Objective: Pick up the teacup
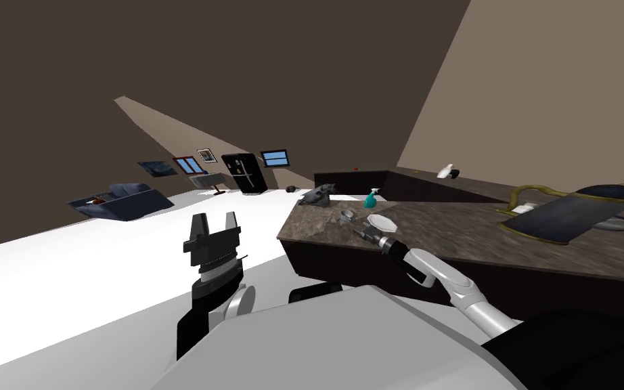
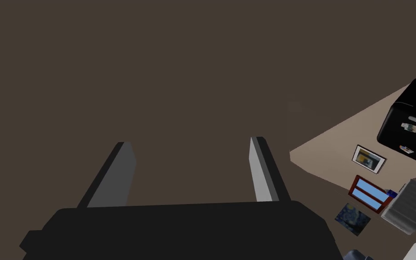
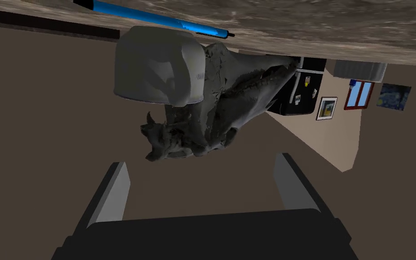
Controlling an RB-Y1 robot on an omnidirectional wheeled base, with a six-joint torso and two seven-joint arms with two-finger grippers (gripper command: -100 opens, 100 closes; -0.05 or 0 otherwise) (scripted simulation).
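Left gripper [image 1: 212,233] is raised over the white floor [image 1: 67,271], off the counter's near corner, fingers [image 2: 260,171] spread wide with nothing between them; its wrist view faces a plain brown wall [image 2: 180,67]. Right gripper [image 1: 361,233] reaches over the counter [image 1: 453,227], a dark-fronted unit with a mottled brown stone top. Its fingers [image 3: 290,183] are likewise apart and hold nothing. Teacup [image 3: 159,67], plain grey, stands on the counter top just ahead of the right fingertips (not yet between them, no contact). Close behind the cup is a dark grey sculpted figure [image 3: 234,104]; a blue pen [image 3: 153,18] lies on the stone beside it. Farther along the counter are a teal spray bottle [image 1: 371,198], a small white bottle [image 1: 446,171] and a dark jug [image 1: 568,213] with a brass-coloured handle. Across the room are a black fridge [image 1: 244,172], a blue window [image 1: 275,158] and a framed picture [image 1: 206,155].
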